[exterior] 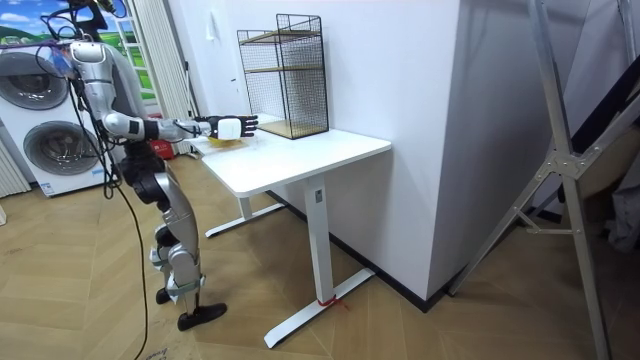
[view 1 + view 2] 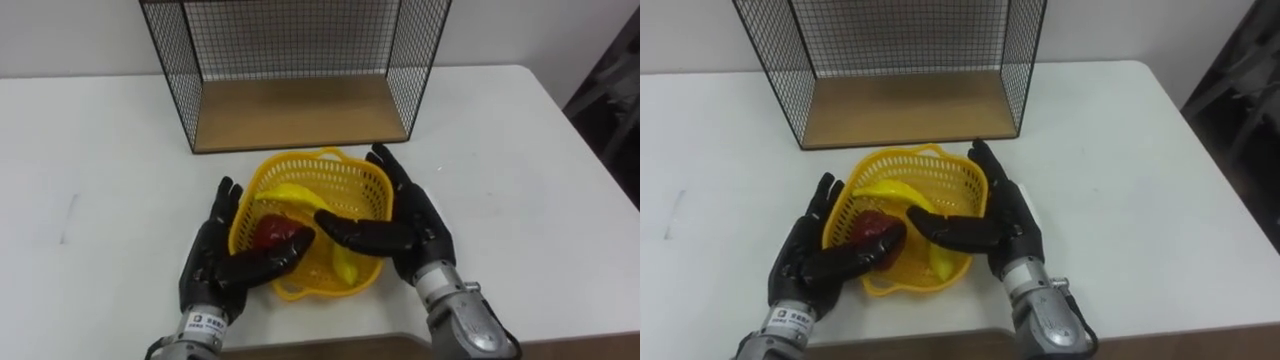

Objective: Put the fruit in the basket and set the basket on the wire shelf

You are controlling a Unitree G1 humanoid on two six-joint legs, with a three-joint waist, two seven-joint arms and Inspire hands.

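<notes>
White table (image 2: 520, 150) stretches out in front of me, and the wire shelf (image 2: 300, 110) stands at its far side, its wooden floor bare. The yellow basket (image 2: 325, 156) sits on the tabletop just near of the shelf, between my two hands. A red fruit (image 2: 270, 232) lies in its left half and a banana (image 2: 295, 195) runs across the middle. A second yellow piece lower right may be another banana.

My left hand (image 2: 215, 255) lies flat against the basket's left wall, fingers straight and pointing away from me, thumb reaching over the rim above the red fruit. My right hand (image 2: 420, 225) mirrors it on the right wall, fingers extended, thumb stretched inward over the rim. Whether the thumbs actually bear on the basket I cannot quite tell.

From the room view I stand upright at the table's end, both arms held out, washing machines (image 1: 50, 140) behind me.
</notes>
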